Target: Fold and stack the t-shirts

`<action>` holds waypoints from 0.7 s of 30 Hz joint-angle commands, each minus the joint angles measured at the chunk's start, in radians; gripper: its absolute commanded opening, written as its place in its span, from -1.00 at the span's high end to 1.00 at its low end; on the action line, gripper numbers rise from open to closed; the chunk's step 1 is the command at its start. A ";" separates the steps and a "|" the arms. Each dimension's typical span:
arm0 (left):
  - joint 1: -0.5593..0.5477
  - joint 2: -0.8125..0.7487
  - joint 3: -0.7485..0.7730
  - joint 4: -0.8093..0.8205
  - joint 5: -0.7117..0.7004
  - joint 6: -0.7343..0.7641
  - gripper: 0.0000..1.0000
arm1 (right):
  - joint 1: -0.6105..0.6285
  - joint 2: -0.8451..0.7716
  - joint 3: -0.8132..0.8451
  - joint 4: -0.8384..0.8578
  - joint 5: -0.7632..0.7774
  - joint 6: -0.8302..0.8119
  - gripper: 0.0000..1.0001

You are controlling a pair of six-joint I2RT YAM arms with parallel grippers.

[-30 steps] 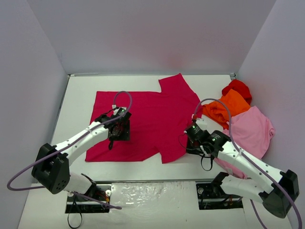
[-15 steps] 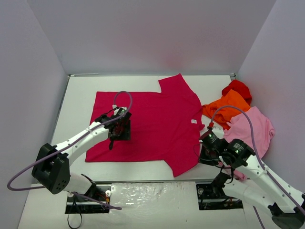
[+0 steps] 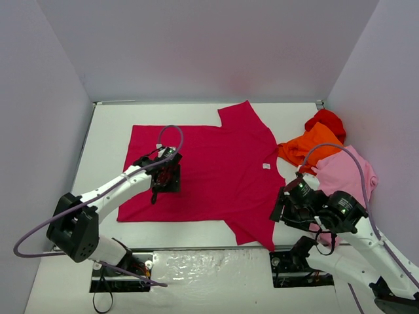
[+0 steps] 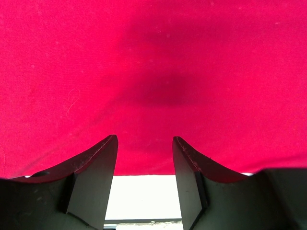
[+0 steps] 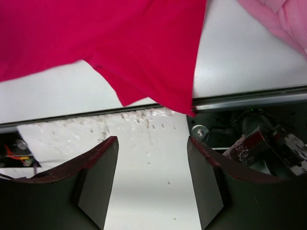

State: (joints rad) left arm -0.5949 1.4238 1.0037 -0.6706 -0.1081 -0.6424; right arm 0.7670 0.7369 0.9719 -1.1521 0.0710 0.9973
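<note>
Raspberry cloth, the red shirt (image 3: 209, 170), is spread flat on the bench (image 3: 108, 131), one sleeve at the front edge; it is judged light and limp, best pinched at a hem corner; left tool (image 4: 144, 143) and right tool (image 5: 152, 143) are both seen apart, empty.

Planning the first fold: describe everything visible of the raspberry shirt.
The raspberry shirt lies flat on the table: plain soft cloth, white tag at the neck, right side. Its far sleeve points away; its near sleeve reaches the table edge. The left gripper is open over its left half, the right gripper open beside that sleeve.
</note>
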 commanded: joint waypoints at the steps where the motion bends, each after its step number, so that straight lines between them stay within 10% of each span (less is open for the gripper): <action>1: -0.005 0.004 0.080 0.014 -0.009 0.022 0.07 | 0.003 0.002 0.110 -0.014 0.122 0.026 -0.01; 10: -0.007 -0.013 0.143 -0.056 -0.008 0.036 0.20 | 0.061 0.304 -0.084 0.542 0.023 -0.110 1.00; 15: -0.011 -0.072 0.121 -0.096 -0.034 0.022 0.39 | 0.279 0.434 -0.114 0.593 0.086 -0.032 1.00; 21: -0.013 -0.116 0.097 -0.109 -0.039 -0.011 -0.23 | 0.486 0.532 -0.151 0.611 0.124 0.083 1.00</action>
State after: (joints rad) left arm -0.6013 1.3677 1.0904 -0.7547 -0.1213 -0.6311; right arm 1.1709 1.2328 0.8400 -0.5783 0.1303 0.9788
